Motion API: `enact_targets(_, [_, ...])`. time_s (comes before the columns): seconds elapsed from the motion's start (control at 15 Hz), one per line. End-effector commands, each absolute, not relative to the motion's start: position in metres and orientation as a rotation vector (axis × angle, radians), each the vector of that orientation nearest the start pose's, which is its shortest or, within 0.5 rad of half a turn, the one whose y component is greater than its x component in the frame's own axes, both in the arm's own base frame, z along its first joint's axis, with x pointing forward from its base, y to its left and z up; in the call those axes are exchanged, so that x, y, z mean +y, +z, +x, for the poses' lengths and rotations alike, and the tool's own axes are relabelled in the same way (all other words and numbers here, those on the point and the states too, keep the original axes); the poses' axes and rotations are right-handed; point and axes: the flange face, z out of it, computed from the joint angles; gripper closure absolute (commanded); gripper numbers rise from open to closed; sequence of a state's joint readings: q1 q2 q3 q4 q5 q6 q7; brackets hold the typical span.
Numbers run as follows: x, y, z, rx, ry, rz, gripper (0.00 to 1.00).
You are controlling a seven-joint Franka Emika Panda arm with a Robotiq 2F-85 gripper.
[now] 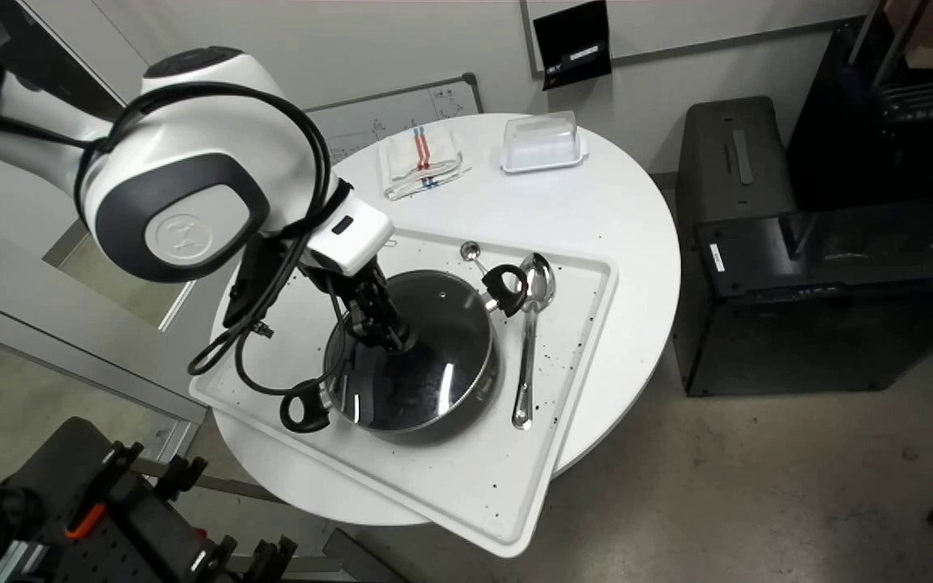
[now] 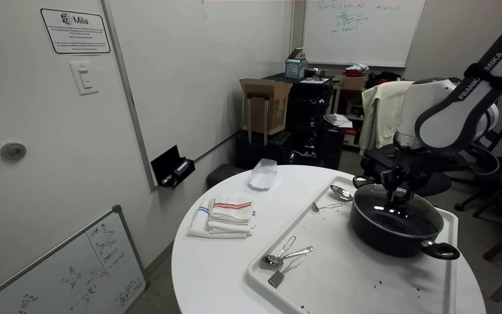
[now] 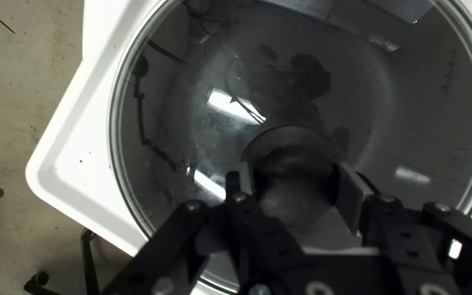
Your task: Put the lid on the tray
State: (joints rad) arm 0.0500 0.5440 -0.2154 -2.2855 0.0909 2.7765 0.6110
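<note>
Right now: grasp step, no placement yet

Yr gripper [image 2: 400, 196] is down at the lid [image 1: 418, 368], which sits just below & L of frame centre in an ext. view. It looks level on the pan [image 2: 381, 244], & the pan stands on the tray [image 2: 351, 274]. In the wrist view, lower centre, yr fingers [image 3: 246, 178] stand either side of the dark knob [image 3: 296, 184]; they're most likely clamped on it.

Next, you prob. want to confirm the hold, lift straight up till the lid clears the pan & its handles [image 2: 434, 248], then carry it over & lower it flat. Best target: prob. the bare stretch of tray nearest the pan. Mind slip or tilt, as the lid's wide vs. its knob.

Containers: pan's covered; thru the glass you get mostly reflections, so contents unclear. Tray also has a big spoon [image 1: 526, 356] just R of the pan, a small spoon [image 1: 470, 253] above the pan, & a cluster of small utensils [image 2: 277, 261], lower centre of the other ext. view. Clear-covered dish [image 1: 543, 138], upper frame R of centre, on the table [image 1: 636, 243]: you can't make out any contents. Cardboard box [image 2: 279, 107], upper mid-frame: flaps up, inside hidden.
</note>
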Motion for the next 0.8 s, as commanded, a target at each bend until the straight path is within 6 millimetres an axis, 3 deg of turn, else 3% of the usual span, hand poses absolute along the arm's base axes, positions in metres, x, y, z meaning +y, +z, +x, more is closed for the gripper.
enact_targets(0.0, [-0.099, 0.122, 0.509, 1.330, -0.022, -2.937, 0.76])
enact_targets(0.73, [-0.078, 0.163, 0.506, 1.253, -0.082, -2.949, 0.76])
